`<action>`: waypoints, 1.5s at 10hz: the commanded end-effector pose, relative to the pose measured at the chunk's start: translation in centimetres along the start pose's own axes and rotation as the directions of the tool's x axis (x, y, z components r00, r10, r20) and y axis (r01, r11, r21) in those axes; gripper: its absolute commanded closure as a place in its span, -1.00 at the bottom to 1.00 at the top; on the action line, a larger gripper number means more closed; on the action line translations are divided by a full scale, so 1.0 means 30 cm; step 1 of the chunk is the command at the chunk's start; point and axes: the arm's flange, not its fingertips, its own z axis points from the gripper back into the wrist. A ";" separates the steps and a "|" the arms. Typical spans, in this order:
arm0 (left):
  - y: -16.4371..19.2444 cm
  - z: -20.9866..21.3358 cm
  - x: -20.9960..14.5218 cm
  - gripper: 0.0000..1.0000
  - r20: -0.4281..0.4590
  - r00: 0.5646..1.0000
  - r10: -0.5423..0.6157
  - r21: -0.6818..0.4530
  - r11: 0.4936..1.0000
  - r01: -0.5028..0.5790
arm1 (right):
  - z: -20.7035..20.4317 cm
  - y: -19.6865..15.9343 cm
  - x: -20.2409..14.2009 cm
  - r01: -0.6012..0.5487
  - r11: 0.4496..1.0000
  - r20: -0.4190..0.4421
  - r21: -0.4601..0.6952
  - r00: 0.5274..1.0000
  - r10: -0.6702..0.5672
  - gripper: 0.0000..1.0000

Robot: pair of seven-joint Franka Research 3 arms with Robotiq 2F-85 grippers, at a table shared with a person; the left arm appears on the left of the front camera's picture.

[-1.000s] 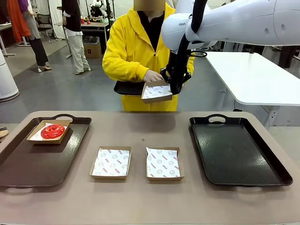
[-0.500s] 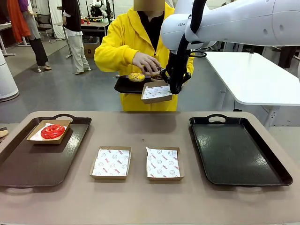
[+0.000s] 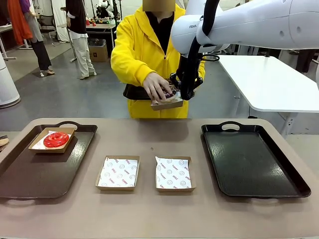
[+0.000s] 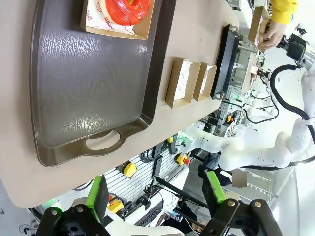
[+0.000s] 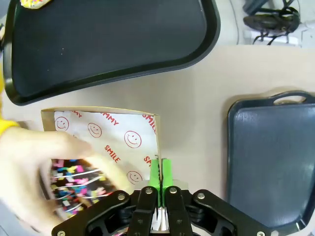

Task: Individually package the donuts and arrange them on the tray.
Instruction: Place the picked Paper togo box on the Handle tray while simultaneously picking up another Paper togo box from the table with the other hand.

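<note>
The right gripper (image 5: 160,173) is seen clamped shut on the side wall of a paper-lined cardboard box (image 5: 123,130). The box is held aloft beyond the far edge of the tabletop, in front of the person. Inside it a dark sprinkled donut (image 5: 74,187) is partly covered by the person's hand (image 5: 49,152) and blurred. It sits at the end of the box away from the fingers. Being a ring, it is judged to have no long axis or heading to reckon with, and the box's own long axis cannot be told. The right tray (image 3: 251,159) lies below, nearest this arm. The left gripper (image 4: 156,194) is spread wide around nothing, by the near edge of the left tray (image 4: 88,98), where the red donut (image 4: 127,9) sits boxed at the far left corner.
</note>
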 end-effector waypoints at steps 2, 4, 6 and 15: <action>-0.001 0.005 0.000 -1.00 0.008 1.000 0.007 0.008 1.000 -0.007 | 0.008 -0.004 -0.004 0.002 1.000 0.007 0.003 1.000 -0.002 1.00; -0.001 0.005 0.000 -1.00 0.008 1.000 0.007 0.008 1.000 -0.007 | 0.008 -0.004 -0.004 0.002 1.000 0.007 0.003 1.000 -0.002 1.00; -0.001 0.005 0.000 -1.00 0.008 1.000 0.007 0.008 1.000 -0.007 | 0.008 -0.004 -0.004 0.002 1.000 0.007 0.003 1.000 -0.002 1.00; 0.000 0.000 0.000 -1.00 0.000 1.000 0.000 0.000 1.000 0.000 | 0.000 0.000 0.000 0.000 1.000 0.000 0.000 1.000 0.000 0.96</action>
